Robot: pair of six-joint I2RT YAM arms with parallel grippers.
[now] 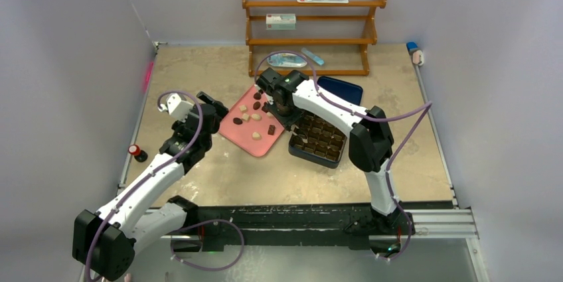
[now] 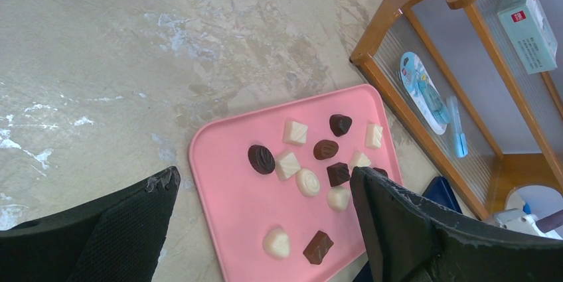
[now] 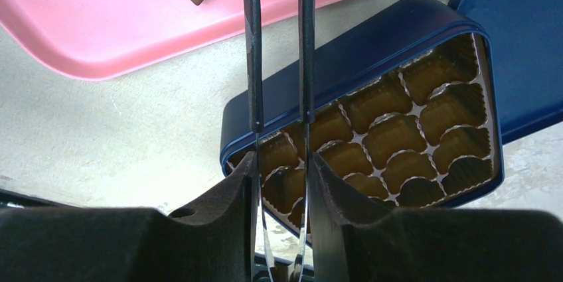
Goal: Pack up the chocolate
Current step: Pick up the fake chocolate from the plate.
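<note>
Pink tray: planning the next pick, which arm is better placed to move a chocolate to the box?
Right, probably: the right gripper clamps tongs stretching over the pink tray, beside the box; the left gripper hangs open, empty.

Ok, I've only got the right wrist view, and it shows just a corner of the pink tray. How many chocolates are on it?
Observer: The left wrist view shows at least twelve chocolates on the pink tray: seven cream-white and five dark.
Operator: And where is the left arm?
Observer: The left gripper hangs open just left of the tray, holding nothing.
Operator: Anything else on that side of the table?
Observer: A small red-capped object stands near the left edge of the table, well apart from the tray.
</note>
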